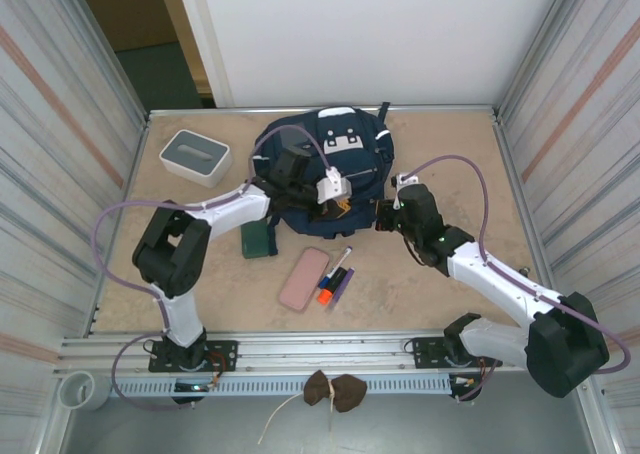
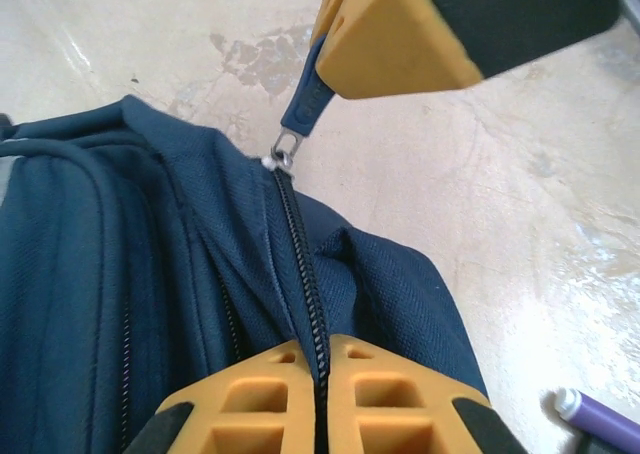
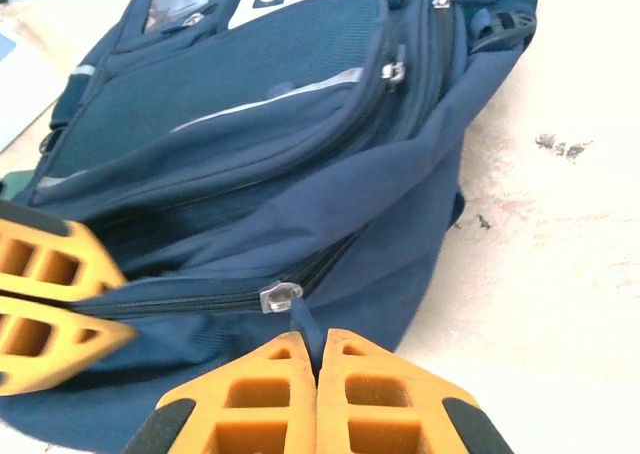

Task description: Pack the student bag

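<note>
Navy cloth sags: your left gripper (image 2: pixel 320 364) pinches the student bag (image 1: pixel 325 159) by its zip seam (image 2: pixel 300 254), right gripper (image 3: pixel 318 364) clamps its pull tab (image 2: pixel 308 99).

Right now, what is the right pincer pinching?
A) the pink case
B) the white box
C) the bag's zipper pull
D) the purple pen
C, because the right pincer is closed on the dark blue zipper pull at the edge of the student bag.
</note>
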### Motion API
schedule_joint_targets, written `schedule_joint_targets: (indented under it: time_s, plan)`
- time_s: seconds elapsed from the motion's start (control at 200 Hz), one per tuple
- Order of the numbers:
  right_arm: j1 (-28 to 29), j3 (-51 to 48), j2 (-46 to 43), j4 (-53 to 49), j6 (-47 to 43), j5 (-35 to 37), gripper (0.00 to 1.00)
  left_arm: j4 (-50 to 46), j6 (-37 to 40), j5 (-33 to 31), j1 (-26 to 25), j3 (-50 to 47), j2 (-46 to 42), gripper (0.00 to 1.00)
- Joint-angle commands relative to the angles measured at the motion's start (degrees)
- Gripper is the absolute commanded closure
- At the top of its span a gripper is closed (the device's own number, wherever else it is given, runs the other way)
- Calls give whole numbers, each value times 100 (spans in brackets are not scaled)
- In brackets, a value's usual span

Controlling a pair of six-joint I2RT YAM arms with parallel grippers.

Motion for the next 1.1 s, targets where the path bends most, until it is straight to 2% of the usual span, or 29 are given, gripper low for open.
schedule_joint_targets:
  time_s: [0.0,0.266,0.666,0.817,0.947,1.097]
  plan:
    - [-313,146,66,-367,-140,854,100,305,-95,543,333,-134,-561,95]
    - [-770,179,380,-347,-85,889,100,489,-213,1203,647,-382,-968,95]
    - [-1805,420,1240,229,53,254,100,805,-538,1873,788,-451,-1599,97]
    - [-2238,554,1727,512,140,-287,100,944,-609,1993,851,-531,-1716,97]
    - [-2418,585,1768,589,79,-1235,100,952,-571,1941,851,-525,-1580,97]
    - [-2508,527,1212,148,19,-2191,72,931,-626,2001,801,-452,-1377,97]
